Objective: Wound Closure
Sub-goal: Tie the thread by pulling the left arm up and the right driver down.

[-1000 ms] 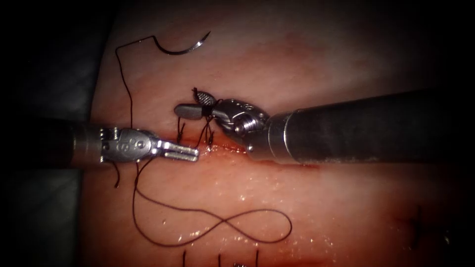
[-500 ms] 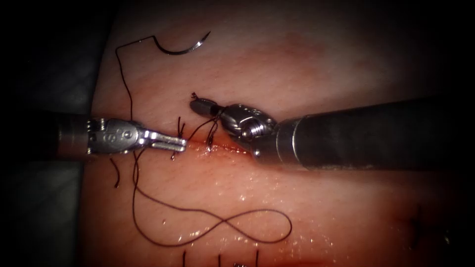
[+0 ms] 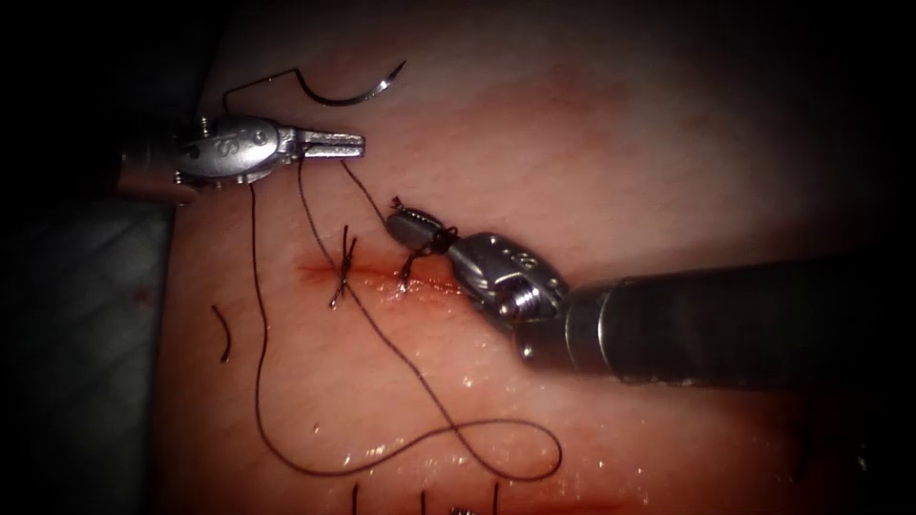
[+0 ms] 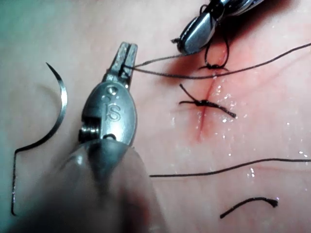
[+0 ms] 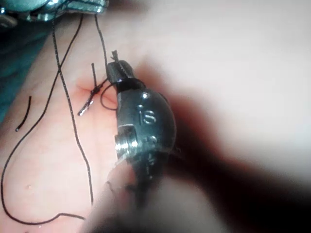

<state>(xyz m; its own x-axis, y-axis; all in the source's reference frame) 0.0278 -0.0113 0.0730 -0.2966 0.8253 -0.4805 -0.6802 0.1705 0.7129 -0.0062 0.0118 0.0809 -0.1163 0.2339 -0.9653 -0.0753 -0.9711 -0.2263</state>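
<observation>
Surgical training bench, lab setting. Pork-belly tissue (image 3: 572,143) on teal drape (image 3: 86,286) at 9 o'clock; wristed needle-driver tools; stitched cut (image 3: 382,277) at centre; curved needle (image 3: 348,91) lying loose at 11 o'clock.

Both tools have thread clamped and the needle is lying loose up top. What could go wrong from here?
1. The left tool and right tool each hold thread that runs taut over the cut; a hard pull might tear the tissue or snap the thread.
2. The free needle lies on the tissue close to the left tool, above the cut; its trailing thread could drag it.
3. The slack loop could snag.
</observation>
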